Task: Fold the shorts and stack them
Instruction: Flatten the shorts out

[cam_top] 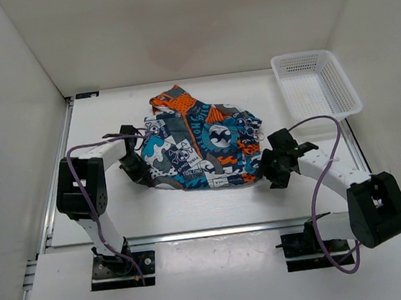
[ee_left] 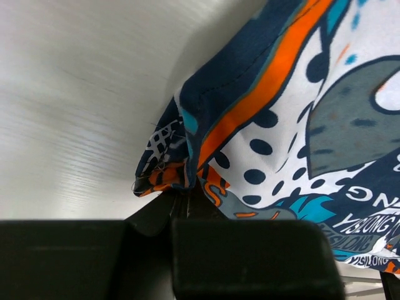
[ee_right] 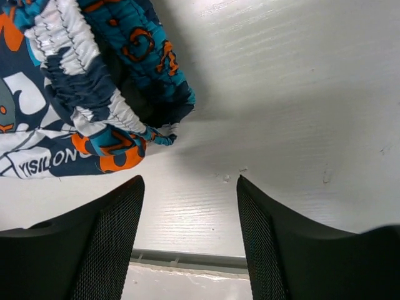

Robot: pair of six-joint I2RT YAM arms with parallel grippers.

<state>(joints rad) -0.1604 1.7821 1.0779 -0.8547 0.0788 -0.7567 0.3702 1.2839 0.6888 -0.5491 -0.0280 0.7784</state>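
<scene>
The soft, cartoon-print cloth shorts (cam_top: 203, 139) in teal, orange and navy are lying rumpled at the middle of the white table (cam_top: 193, 209). The left gripper (ee_left: 181, 206) is pinching their left-hand edge, jaws clamped tight. The right gripper (ee_right: 187, 187) is hovering with jaws spread wide, gripping nothing, just beside the elastic waistband.

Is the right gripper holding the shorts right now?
No, the right gripper stands open with nothing between its fingers; the shorts lie beyond them.

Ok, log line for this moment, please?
left gripper: shut on shorts hem corner | right gripper: open, empty, beside waistband | shorts: rumpled on table
</scene>
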